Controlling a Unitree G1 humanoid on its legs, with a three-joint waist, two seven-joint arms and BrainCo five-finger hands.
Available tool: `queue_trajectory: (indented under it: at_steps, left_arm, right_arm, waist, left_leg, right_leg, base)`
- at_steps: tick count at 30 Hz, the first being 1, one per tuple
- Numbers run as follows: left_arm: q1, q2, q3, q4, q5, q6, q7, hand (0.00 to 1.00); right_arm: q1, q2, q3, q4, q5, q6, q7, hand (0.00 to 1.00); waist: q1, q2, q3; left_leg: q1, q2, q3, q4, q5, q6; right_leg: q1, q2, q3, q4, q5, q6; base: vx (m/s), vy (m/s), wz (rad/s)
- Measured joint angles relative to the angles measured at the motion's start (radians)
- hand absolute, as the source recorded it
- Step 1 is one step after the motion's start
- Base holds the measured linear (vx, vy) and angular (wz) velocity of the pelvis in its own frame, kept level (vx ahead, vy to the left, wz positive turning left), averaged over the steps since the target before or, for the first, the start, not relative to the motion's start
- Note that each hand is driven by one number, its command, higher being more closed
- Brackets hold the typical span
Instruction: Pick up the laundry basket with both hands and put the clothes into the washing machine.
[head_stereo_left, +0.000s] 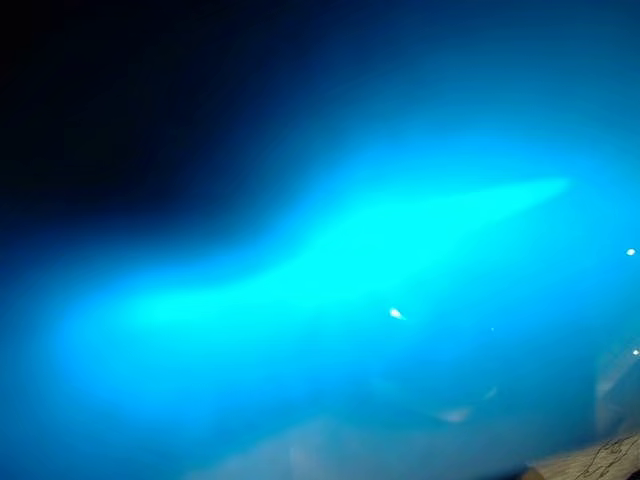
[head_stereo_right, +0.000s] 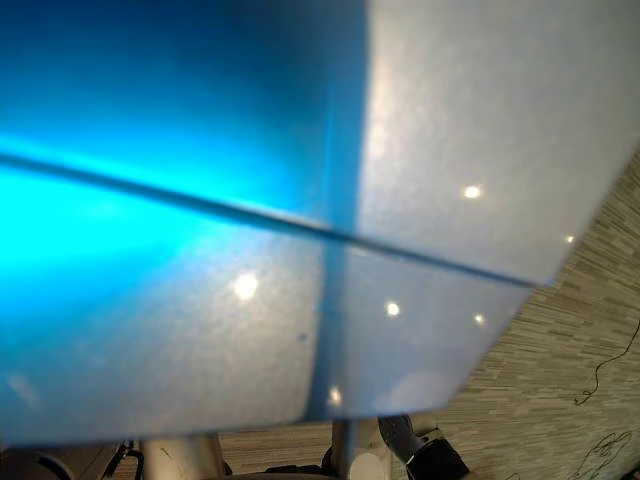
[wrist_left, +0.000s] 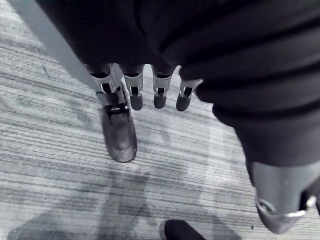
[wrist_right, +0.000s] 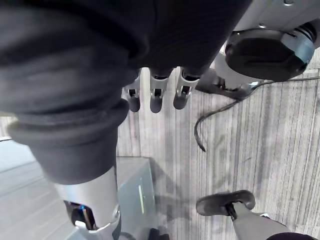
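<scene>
Laundry basket and clothes: you cannot tell where they are right now, and neither of your hands has hold of them.
Left hand (wrist_left: 134, 90): it hangs open over the floor, fingers (wrist_left: 160, 95) straight and relaxed in a loose row, tips pointing down, thumb (wrist_left: 280, 200) standing apart, nothing between them.
Right hand (wrist_right: 156, 95): same story here, with the fingers (wrist_right: 181, 92) hanging straight side by side, the thumb (wrist_right: 92, 200) well apart, and nothing gripped.
Grey panel (head_stereo_right: 460, 150): it sits right up against your head camera. It is a smooth pale-grey surface with a dark seam running across it and small bright reflections on it.
Blue glow (head_stereo_left: 330, 270): it washes over the panel's left part, too blurred for you to make anything out in it.
Grey box (wrist_right: 135, 180): it is down by your right thumb in the right wrist view. What it is, you cannot tell.
Floor (head_stereo_right: 580, 330): striped grey carpet lies under both hands and out past the panel's right edge.
</scene>
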Motion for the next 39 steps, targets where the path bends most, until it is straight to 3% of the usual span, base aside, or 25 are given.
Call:
queue_trajectory:
  at_steps: [3, 6, 7, 10, 13, 16, 21, 24, 31, 39]
  left_arm:
    - [0.001, -0.012, 0.021, 0.002, -0.004, -0.001, 0.006, 0.0]
    - [0.001, -0.014, 0.056, 0.015, 0.008, -0.001, 0.007, 0.0]
    - [0.001, -0.01, 0.066, 0.016, 0.014, 0.001, 0.006, 0.0]
    - [0.0, -0.015, 0.109, 0.046, 0.018, 0.017, 0.005, 0.0]
    - [0.003, -0.023, 0.138, 0.054, 0.021, 0.018, 0.003, 0.0]
    - [-0.002, -0.035, 0.158, 0.056, 0.036, 0.023, -0.001, 0.0]
    - [-0.007, -0.036, 0.17, 0.062, 0.047, 0.041, -0.019, 0.0]
    - [-0.008, -0.029, 0.176, 0.061, 0.05, 0.041, -0.019, 0.0]
    - [-0.009, -0.017, 0.178, 0.085, 0.052, 0.067, -0.04, 0.0]
    - [-0.009, -0.014, 0.176, 0.083, 0.053, 0.064, -0.04, 0.0]
  right_arm:
    - [-0.001, 0.0, -0.009, 0.008, 0.0, 0.001, 0.0, 0.0]
    - [0.0, 0.011, -0.01, 0.027, -0.002, 0.001, 0.002, 0.0]
    - [0.0, 0.019, -0.011, 0.045, -0.002, 0.004, 0.002, 0.0]
    - [0.0, 0.026, -0.018, 0.053, -0.002, 0.006, 0.002, 0.0]
    - [0.002, 0.032, -0.019, 0.056, -0.002, 0.009, 0.002, 0.0]
    - [0.001, 0.034, -0.034, 0.057, -0.002, 0.01, 0.002, 0.0]
    - [0.001, 0.04, -0.04, 0.071, 0.0, 0.014, 0.003, 0.0]
    - [0.002, 0.032, -0.039, 0.07, 0.001, 0.024, 0.004, 0.0]
    - [0.001, 0.033, -0.05, 0.076, 0.002, 0.033, 0.023, 0.0]
    - [0.002, 0.026, -0.073, 0.076, 0.001, 0.042, 0.022, 0.0]
  waist:
    - [0.001, -0.001, -0.001]
    - [0.007, 0.006, -0.02]
    - [0.01, 0.005, -0.02]
    - [0.014, 0.002, -0.022]
    - [0.013, -0.004, -0.016]
    - [0.032, -0.011, -0.015]
    - [0.038, -0.013, -0.012]
    - [0.036, -0.016, -0.008]
    - [0.037, -0.018, -0.009]
    - [0.033, -0.02, -0.009]
  left_leg:
    - [-0.001, 0.003, 0.02, -0.002, 0.0, 0.0]
    - [-0.004, 0.018, 0.018, -0.046, 0.007, -0.013]
    - [-0.005, 0.017, 0.018, -0.055, 0.017, -0.027]
    - [0.0, 0.022, 0.018, -0.074, 0.015, -0.026]
    - [0.002, 0.029, 0.035, -0.068, 0.027, -0.043]
    - [0.007, 0.04, 0.035, -0.068, 0.024, -0.039]
    - [0.01, 0.032, 0.038, -0.069, 0.025, -0.04]
    - [0.009, 0.032, 0.054, -0.053, 0.024, -0.039]
    - [0.025, 0.029, 0.064, -0.1, 0.025, -0.04]
    - [0.028, 0.031, 0.071, -0.092, 0.025, -0.04]
  right_leg:
    - [0.006, 0.003, -0.003, -0.046, 0.019, 0.031]
    - [0.015, 0.029, -0.034, -0.099, 0.023, 0.025]
    - [0.016, 0.025, -0.042, -0.109, 0.023, 0.024]
    - [0.019, 0.036, -0.048, -0.132, 0.024, 0.025]
    - [0.018, 0.027, -0.046, -0.112, 0.037, 0.004]
    - [0.019, 0.031, -0.043, -0.107, 0.046, -0.004]
    - [0.022, 0.039, -0.043, -0.142, 0.055, -0.01]
    - [0.024, 0.032, -0.037, -0.14, 0.067, 0.009]
    - [0.035, 0.049, -0.041, -0.209, 0.068, 0.011]
    - [0.04, 0.048, -0.039, -0.208, 0.068, 0.011]
  base:
    - [0.02, -0.004, -0.21]
    - [0.03, -0.031, -0.19]
    - [0.04, -0.065, 0.05]
    - [0.03, -0.078, -0.01]
    - [0.04, -0.074, 0.07]
    - [0.05, -0.081, -0.11]
    - [0.04, -0.073, -0.04]
    - [0.03, -0.07, -0.05]
    - [0.03, -0.08, -0.06]
    - [0.0, -0.013, -0.01]
